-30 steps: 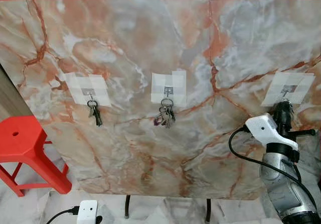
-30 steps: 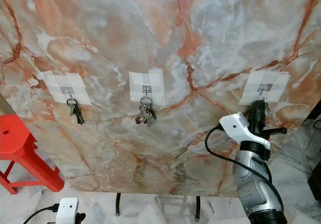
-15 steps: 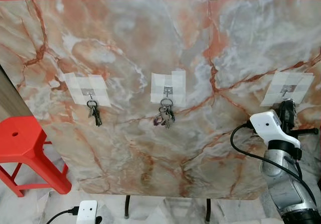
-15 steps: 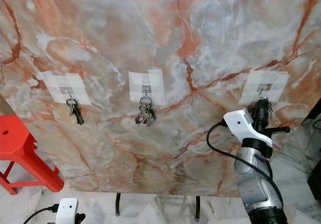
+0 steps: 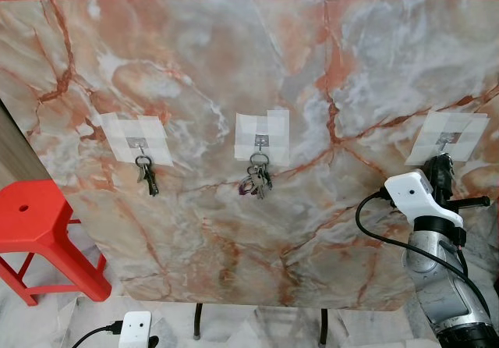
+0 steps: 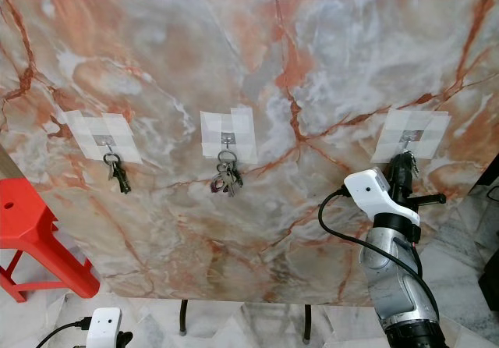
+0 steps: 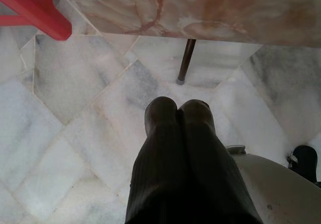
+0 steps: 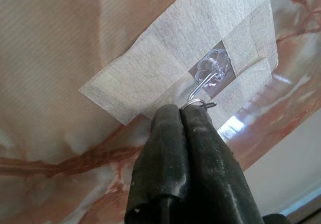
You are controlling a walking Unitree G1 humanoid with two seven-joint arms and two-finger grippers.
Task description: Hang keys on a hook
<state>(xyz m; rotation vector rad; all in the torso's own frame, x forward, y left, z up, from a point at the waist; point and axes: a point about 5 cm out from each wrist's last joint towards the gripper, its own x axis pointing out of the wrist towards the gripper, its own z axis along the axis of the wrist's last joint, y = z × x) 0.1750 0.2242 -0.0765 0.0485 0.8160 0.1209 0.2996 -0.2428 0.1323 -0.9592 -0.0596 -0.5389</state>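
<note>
Right hand [image 8: 181, 114] pinched together on the key ring [image 8: 199, 103], held just under the taped hook [image 8: 213, 68] on the marble board [image 5: 234, 75]. Best lifted slightly, ring slipped over the hook's tip, then released. Left hand [image 7: 178, 108] closed, idle, far below that hook, above the floor [image 7: 75, 83].

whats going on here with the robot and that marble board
The robot's right hand is raised to the right-most hook on the marble board, fingers shut on a key ring right at the hook's wire. The other two hooks already hold keys. The left hand hangs idle over the floor.
</note>
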